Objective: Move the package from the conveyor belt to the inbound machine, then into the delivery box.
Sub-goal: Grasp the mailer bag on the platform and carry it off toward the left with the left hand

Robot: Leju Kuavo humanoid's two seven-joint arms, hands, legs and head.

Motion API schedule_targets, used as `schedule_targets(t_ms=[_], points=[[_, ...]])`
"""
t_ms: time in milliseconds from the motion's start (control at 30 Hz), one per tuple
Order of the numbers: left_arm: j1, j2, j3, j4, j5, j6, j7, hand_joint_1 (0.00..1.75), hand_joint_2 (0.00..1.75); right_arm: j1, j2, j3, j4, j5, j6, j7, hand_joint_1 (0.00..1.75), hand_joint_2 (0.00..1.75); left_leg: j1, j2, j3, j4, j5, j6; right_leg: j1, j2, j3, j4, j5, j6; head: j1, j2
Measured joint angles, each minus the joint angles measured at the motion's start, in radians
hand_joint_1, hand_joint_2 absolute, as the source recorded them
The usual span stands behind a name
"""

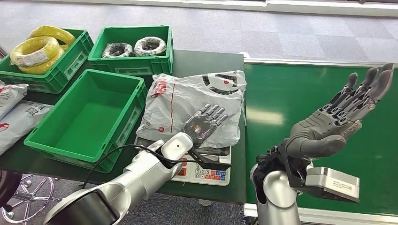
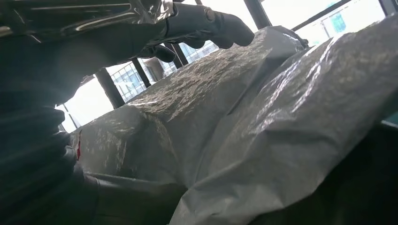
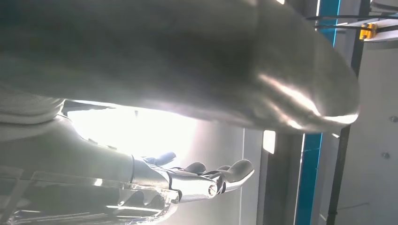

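Note:
A grey plastic package (image 1: 187, 101) with red and black print lies on the white scale of the inbound machine (image 1: 206, 174), on the dark table. My left hand (image 1: 205, 123) rests on the package's near part with its fingers bent over it, gripping it. In the left wrist view the crinkled package (image 2: 263, 117) lies just under the fingers (image 2: 206, 18). My right hand (image 1: 342, 117) is raised palm up above the green conveyor belt (image 1: 300, 93), open and empty; its fingers (image 3: 211, 180) show spread in the right wrist view. The empty green delivery box (image 1: 133, 115) stands left of the package.
Two more green bins stand behind: one with yellow cable coils (image 1: 40, 49), one with wrapped coils (image 1: 133, 47). Other grey packages (image 1: 14, 112) lie at the table's left edge. A metal rail runs along the belt's far edge.

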Motion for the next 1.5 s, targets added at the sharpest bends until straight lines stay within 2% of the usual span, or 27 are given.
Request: schedule_targets(t_ms=[33, 100, 633, 833, 1067, 1167, 1267, 1400, 1500], points=[[0.0, 0.001, -0.002, 0.003, 0.003, -0.01, -0.004, 1.64, 1.75, 0.0, 0.0, 0.001, 0.0, -0.001, 0.0, 0.0, 0.0, 0.0, 0.0, 0.0, 0.002, 0.0, 0.0, 0.0, 0.0, 0.0, 0.002, 0.0, 0.0, 0.0, 0.0, 0.0], [0.0, 0.004, -0.003, 0.008, 0.011, -0.029, -0.015, 1.69, 1.75, 0.001, -0.001, 0.001, 0.0, -0.002, 0.001, 0.0, 0.0, 0.0, 0.0, 0.0, 0.005, 0.0, 0.0, 0.0, 0.0, 0.0, 0.005, 0.0, 0.0, 0.0, 0.0, 0.0], [0.011, 0.017, 0.002, 0.026, 0.051, -0.047, -0.048, 1.68, 1.75, 0.001, -0.007, 0.009, 0.003, -0.012, 0.001, 0.0, 0.0, 0.0, 0.0, 0.0, 0.013, 0.0, -0.001, 0.0, 0.0, 0.0, 0.012, 0.0, -0.002, 0.001, 0.0, 0.0], [0.027, 0.017, 0.024, 0.027, 0.096, 0.017, -0.069, 1.71, 1.75, 0.001, -0.009, 0.007, 0.01, -0.001, 0.002, 0.0, 0.0, 0.0, 0.0, 0.0, 0.012, 0.0, -0.002, 0.0, 0.0, 0.0, 0.01, 0.0, -0.003, 0.001, 0.0, 0.0], [0.037, 0.013, 0.103, 0.024, 0.201, 0.091, -0.123, 1.7, 1.75, 0.007, -0.01, 0.006, 0.017, 0.004, 0.003, 0.0, 0.0, 0.0, 0.0, 0.0, 0.007, 0.0, -0.002, 0.0, 0.0, 0.0, 0.005, 0.0, -0.003, 0.001, 0.0, 0.0], [0.04, 0.012, 0.164, 0.002, 0.355, 0.14, -0.221, 1.68, 1.75, 0.009, -0.01, 0.007, 0.02, 0.004, 0.002, 0.0, 0.0, 0.0, 0.0, 0.0, 0.004, 0.001, -0.001, 0.0, 0.0, 0.0, 0.002, 0.001, -0.002, 0.001, 0.0, 0.0], [0.046, 0.017, 0.289, -0.106, 0.644, 0.107, -0.37, 1.66, 1.75, 0.016, -0.012, 0.007, 0.022, 0.004, 0.0, 0.0, 0.0, 0.0, 0.0, 0.0, -0.001, 0.001, 0.0, 0.0, 0.0, 0.0, -0.003, 0.001, -0.001, 0.001, 0.0, 0.0], [0.079, 0.043, 0.444, -0.41, 0.967, -0.005, -0.417, 1.64, 1.75, 0.025, -0.012, 0.004, 0.023, 0.018, -0.001, 0.0, 0.0, 0.0, 0.0, 0.003, -0.003, 0.001, 0.0, 0.0, 0.0, 0.002, -0.007, 0.001, -0.001, 0.0, 0.0, 0.0], [0.127, 0.058, 0.537, -0.646, 1.171, -0.04, -0.432, 1.64, 1.75, 0.035, -0.012, -0.004, 0.021, 0.037, -0.002, 0.0, 0.0, 0.0, 0.0, 0.003, -0.006, 0.001, 0.0, 0.0, 0.0, 0.002, -0.01, 0.001, -0.001, 0.0, 0.0, 0.0]])
